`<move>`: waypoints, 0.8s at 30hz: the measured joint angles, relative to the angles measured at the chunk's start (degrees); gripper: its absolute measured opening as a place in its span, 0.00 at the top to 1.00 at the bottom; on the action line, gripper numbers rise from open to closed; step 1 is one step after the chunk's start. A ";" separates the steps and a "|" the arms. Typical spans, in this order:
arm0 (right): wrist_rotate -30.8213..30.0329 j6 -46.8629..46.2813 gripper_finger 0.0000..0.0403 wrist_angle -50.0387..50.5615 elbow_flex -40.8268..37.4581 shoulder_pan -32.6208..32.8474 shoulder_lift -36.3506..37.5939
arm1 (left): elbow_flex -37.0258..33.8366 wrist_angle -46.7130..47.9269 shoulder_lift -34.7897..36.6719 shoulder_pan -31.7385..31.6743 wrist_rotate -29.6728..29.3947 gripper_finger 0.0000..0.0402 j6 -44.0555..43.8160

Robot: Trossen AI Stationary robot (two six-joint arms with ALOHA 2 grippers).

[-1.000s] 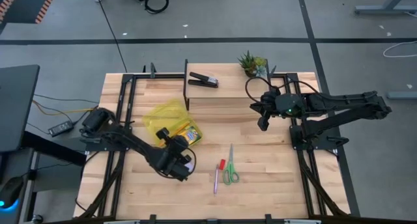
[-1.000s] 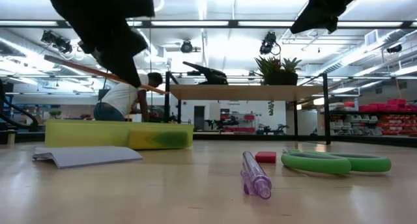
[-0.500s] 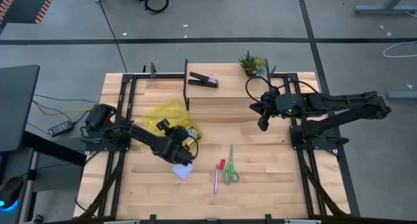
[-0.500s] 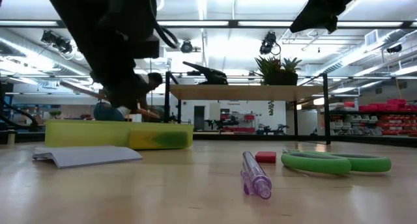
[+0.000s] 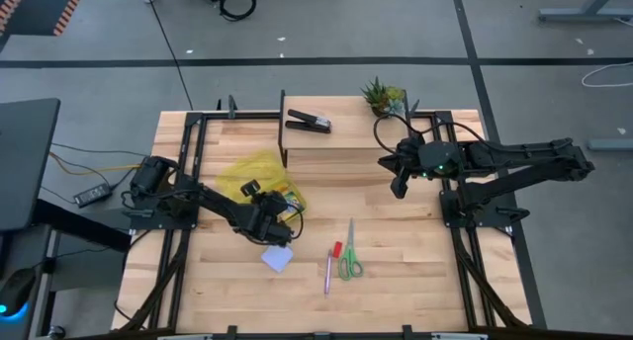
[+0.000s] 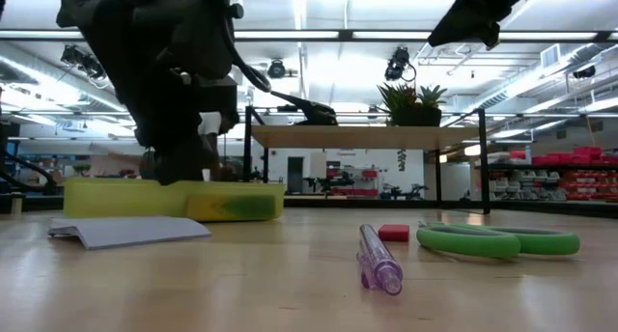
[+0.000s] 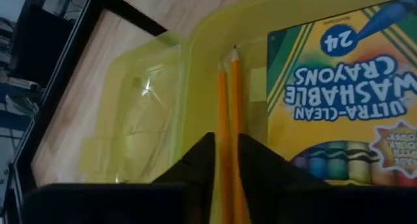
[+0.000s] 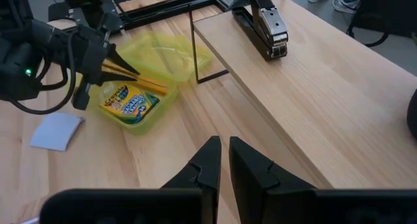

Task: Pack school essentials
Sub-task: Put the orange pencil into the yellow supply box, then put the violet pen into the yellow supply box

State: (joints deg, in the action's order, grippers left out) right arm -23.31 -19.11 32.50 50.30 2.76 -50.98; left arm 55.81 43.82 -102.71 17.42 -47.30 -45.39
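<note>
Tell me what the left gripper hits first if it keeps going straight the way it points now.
Probably the floor of the yellow-green case: the left gripper points into it, holding the orange pencils beside the crayon box. Depth is unclear.

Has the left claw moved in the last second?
Yes. The left claw has moved from over the notepad down toward the yellow case, pencils between its fingers.

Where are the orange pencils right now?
The pencils are between the left gripper fingers, tips over the open yellow case beside the crayon box, on the table's left side in the high view.
</note>
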 joint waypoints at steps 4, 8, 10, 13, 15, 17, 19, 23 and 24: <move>-0.02 0.00 0.90 -0.14 0.00 0.00 0.00 | 0.00 -0.25 0.02 -0.01 0.03 0.70 1.09; -0.06 0.02 0.90 -0.12 0.00 0.00 0.00 | 0.00 -0.40 0.27 -0.01 0.01 0.61 -0.73; -0.07 0.00 0.90 -0.12 0.00 0.00 0.00 | 0.00 -0.69 0.87 0.06 -0.04 0.60 -1.79; -0.13 0.02 0.90 -0.12 0.00 0.00 0.00 | 0.00 -1.59 2.78 0.46 -0.17 0.60 -2.27; -0.15 0.02 0.90 -0.10 0.00 0.00 0.00 | 0.00 -2.56 4.56 0.85 -0.28 0.62 -2.03; -0.16 0.03 0.90 -0.11 0.00 0.00 0.00 | 0.02 -4.41 6.50 1.33 -0.25 0.64 -1.51; -0.17 0.04 0.90 -0.28 0.00 0.00 0.02 | 0.02 -6.02 8.62 1.82 -0.24 0.67 -1.50; -0.17 0.04 0.90 -0.46 0.00 0.00 0.00 | 0.04 -13.30 11.56 3.04 0.20 0.71 -1.46; -0.17 0.04 0.90 -0.45 0.00 0.00 0.00 | 0.09 -16.46 12.01 3.19 1.16 0.72 -0.95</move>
State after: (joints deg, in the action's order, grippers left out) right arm -23.49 -19.07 32.05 50.30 2.76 -50.98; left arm 55.90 27.36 -90.70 20.60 -46.14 -46.34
